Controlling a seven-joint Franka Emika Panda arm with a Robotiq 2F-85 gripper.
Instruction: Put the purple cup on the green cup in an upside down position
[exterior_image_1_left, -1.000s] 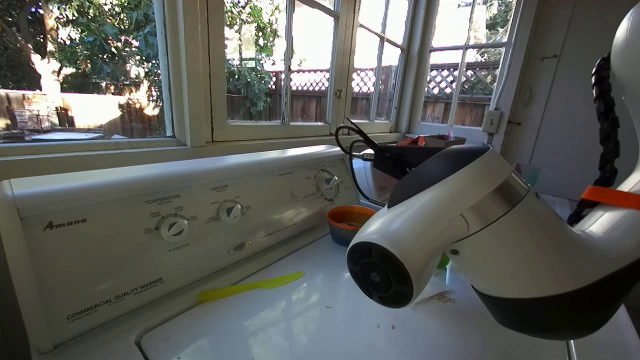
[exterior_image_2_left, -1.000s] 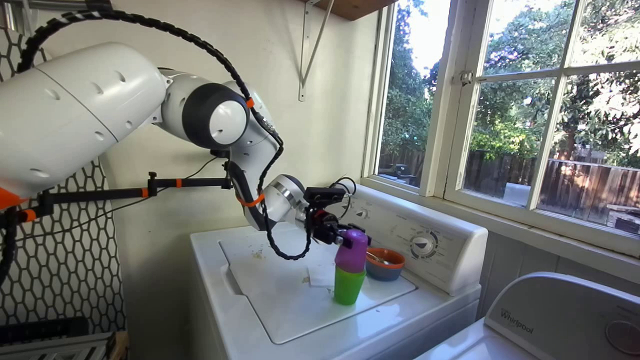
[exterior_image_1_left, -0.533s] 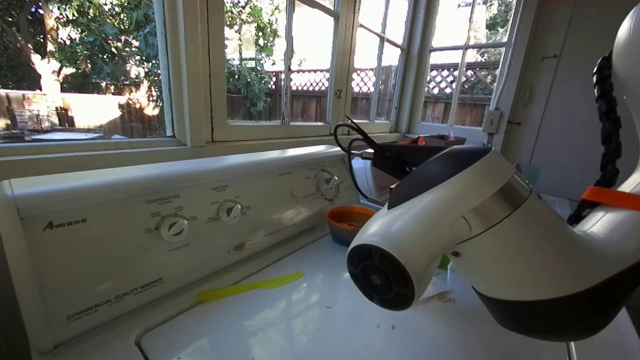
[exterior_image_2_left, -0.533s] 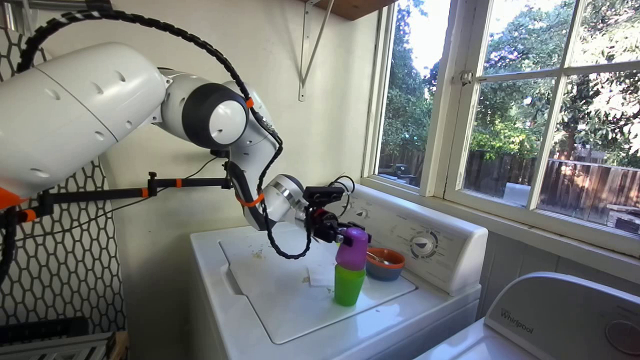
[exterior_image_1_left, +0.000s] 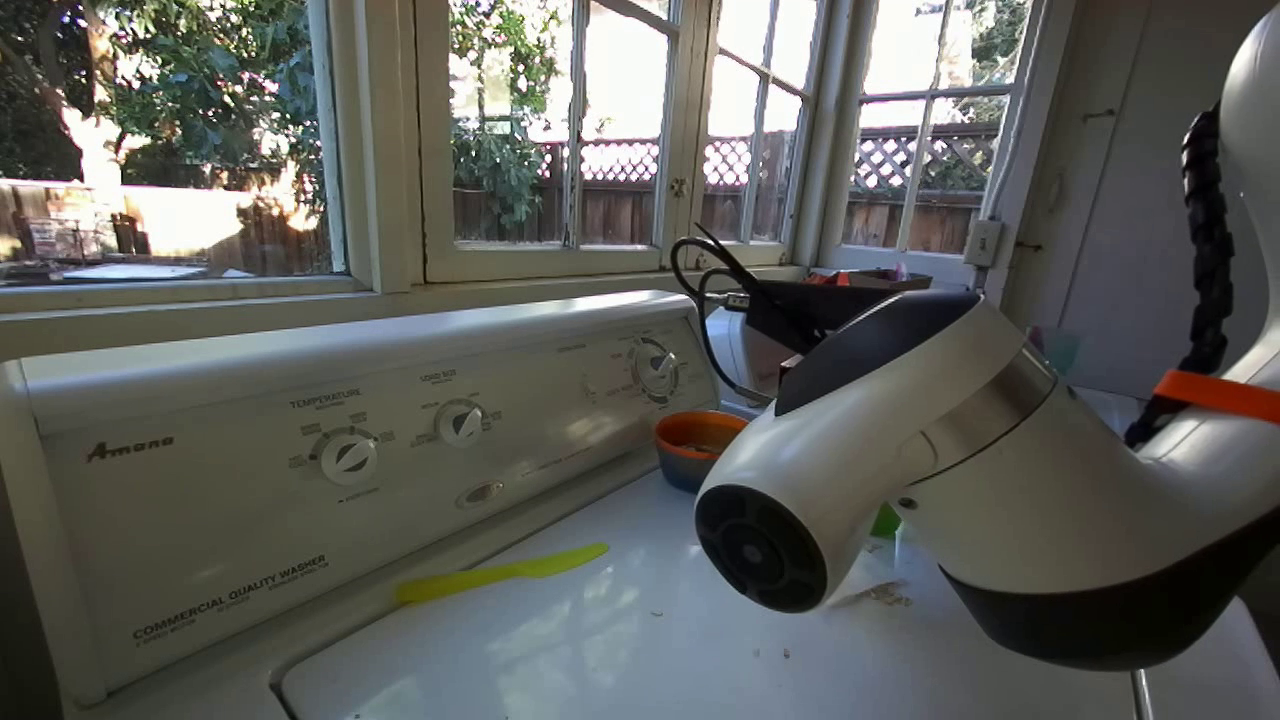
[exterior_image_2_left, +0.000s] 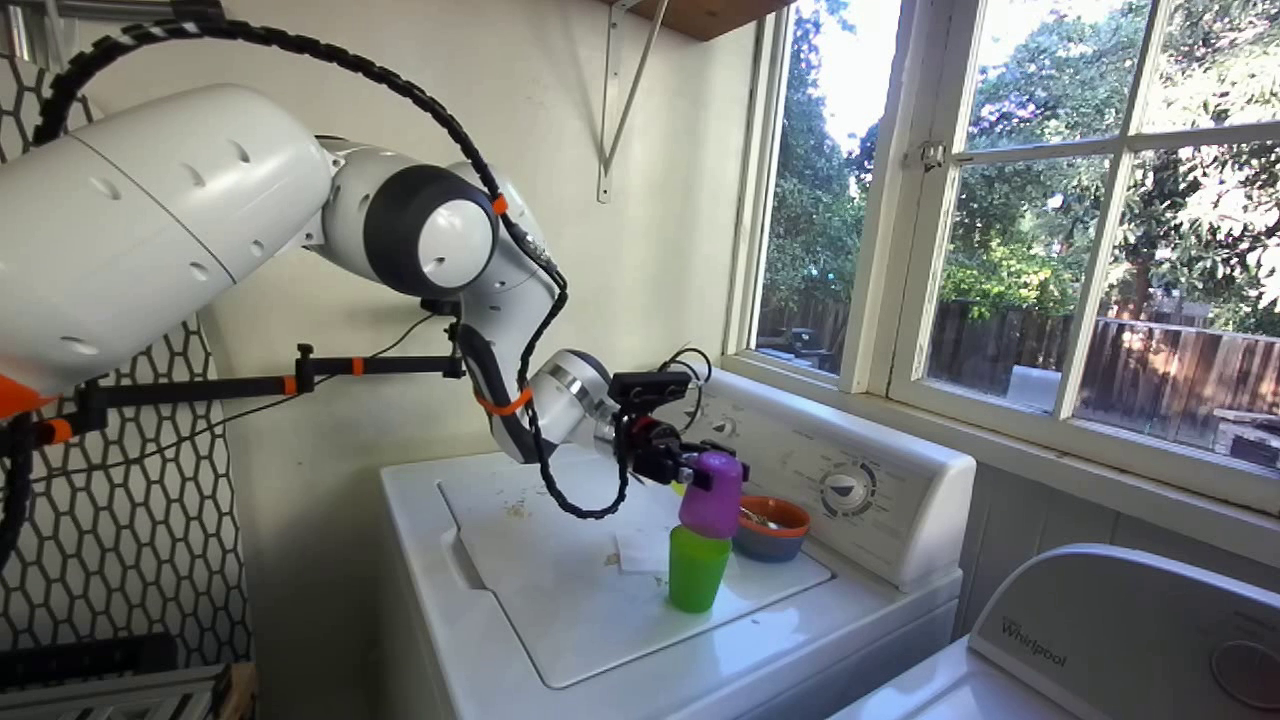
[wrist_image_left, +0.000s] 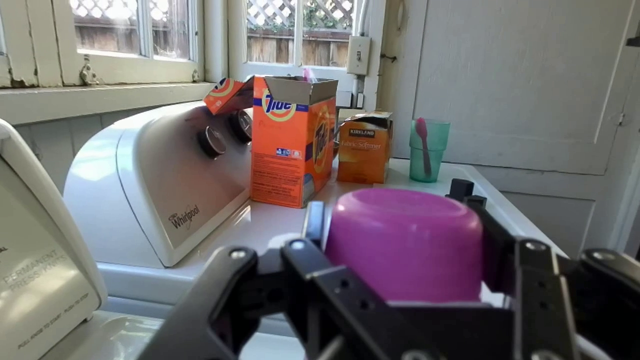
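In an exterior view the end effector (exterior_image_2_left: 721, 474) pinched the purple cup (exterior_image_2_left: 712, 508) — upside down, over the green cup (exterior_image_2_left: 697, 572) and slightly to its right; whether they touched, I could not tell. The green cup stood upright on the washer (exterior_image_2_left: 560, 610), a bowl (exterior_image_2_left: 770, 546) to its right — a yellow knife (exterior_image_1_left: 480, 577) lay left of the bowl in an exterior view.

Wrist view, upper centre: orange cardboard Tide box (wrist_image_left: 290, 145). To its right: smaller orange Kirkland carton (wrist_image_left: 364, 152), then translucent teal plastic tumbler (wrist_image_left: 438, 145) holding a pink utensil (wrist_image_left: 424, 142). In an exterior view, lower left: lime-yellow plastic knife (exterior_image_1_left: 505, 573). In both exterior views, right of centre: round orange-rimmed blue-grey bowl (exterior_image_2_left: 768, 546).
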